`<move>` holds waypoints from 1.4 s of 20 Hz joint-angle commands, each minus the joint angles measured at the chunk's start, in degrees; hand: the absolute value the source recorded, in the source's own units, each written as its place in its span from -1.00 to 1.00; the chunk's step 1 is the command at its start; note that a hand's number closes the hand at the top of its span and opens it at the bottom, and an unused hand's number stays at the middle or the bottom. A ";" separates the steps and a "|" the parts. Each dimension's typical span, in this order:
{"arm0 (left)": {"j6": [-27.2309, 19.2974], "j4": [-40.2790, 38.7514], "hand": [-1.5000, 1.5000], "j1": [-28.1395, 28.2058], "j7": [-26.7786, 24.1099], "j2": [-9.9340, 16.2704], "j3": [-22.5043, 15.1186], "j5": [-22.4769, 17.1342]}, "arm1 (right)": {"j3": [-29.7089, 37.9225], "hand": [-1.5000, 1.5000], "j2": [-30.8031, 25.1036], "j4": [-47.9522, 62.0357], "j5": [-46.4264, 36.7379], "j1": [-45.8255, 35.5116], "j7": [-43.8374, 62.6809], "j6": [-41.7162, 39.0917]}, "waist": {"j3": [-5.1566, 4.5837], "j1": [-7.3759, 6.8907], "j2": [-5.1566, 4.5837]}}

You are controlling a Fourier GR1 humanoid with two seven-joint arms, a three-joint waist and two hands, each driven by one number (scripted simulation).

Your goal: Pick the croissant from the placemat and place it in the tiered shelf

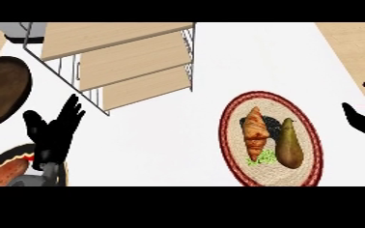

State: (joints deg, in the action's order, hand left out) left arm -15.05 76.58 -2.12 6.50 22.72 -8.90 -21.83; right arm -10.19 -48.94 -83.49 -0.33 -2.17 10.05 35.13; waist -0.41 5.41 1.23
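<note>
A golden-brown croissant (255,130) lies lengthwise on a round woven placemat (238,150) with a red rim, at the right of the counter. The tiered shelf (128,63), with light wooden boards in a wire frame, stands at the upper left. My left hand (51,131) is at the lower left, open with fingers up, well left of the placemat and just below the shelf. Only a small part of my right hand (353,117) shows at the right edge, just right of the placemat, apart from the croissant.
On the placemat a brownish-green pear (288,144) lies right of the croissant, with a dark patch (272,123) and a green bit (266,157) beside them. A dark brown round dish (13,89) sits at the left edge. A black-rimmed mat with food (10,169) is at the lower left corner.
</note>
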 commanded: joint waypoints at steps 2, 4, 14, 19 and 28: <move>2.08 -2.36 0.00 0.57 4.12 0.17 -0.15 -1.72 | -3.82 -1.00 -4.74 -16.84 -5.22 11.35 10.16 2.80 | 0.03 -0.87 -0.31; 3.26 -0.58 0.00 2.95 3.36 0.72 -0.07 -2.24 | -5.03 -1.00 -7.59 -23.72 -5.31 14.29 14.47 0.41 | 0.00 -1.43 -0.14; 3.55 -1.84 0.00 -2.36 5.70 -0.96 -1.54 -1.08 | -8.28 -1.00 -19.87 -47.53 -9.61 9.21 52.39 -11.41 | -0.03 -4.99 -1.37; 5.14 0.08 0.00 -2.60 7.06 -0.56 -2.70 -0.90 | -12.01 -1.00 -17.05 -46.15 -15.34 1.02 67.92 -14.47 | -0.01 -7.84 -1.74; 4.83 -0.47 0.00 -2.94 6.97 -1.76 -3.26 -0.03 | -19.19 -1.00 -7.92 -35.74 -23.92 -4.90 75.08 -19.40 | 0.09 -8.57 -1.76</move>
State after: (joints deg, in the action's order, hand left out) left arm -10.26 76.88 -6.43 11.79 21.43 -11.38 -21.76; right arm -26.22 -61.06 -121.51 -20.99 -4.31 70.24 17.92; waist -0.17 -2.89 -0.40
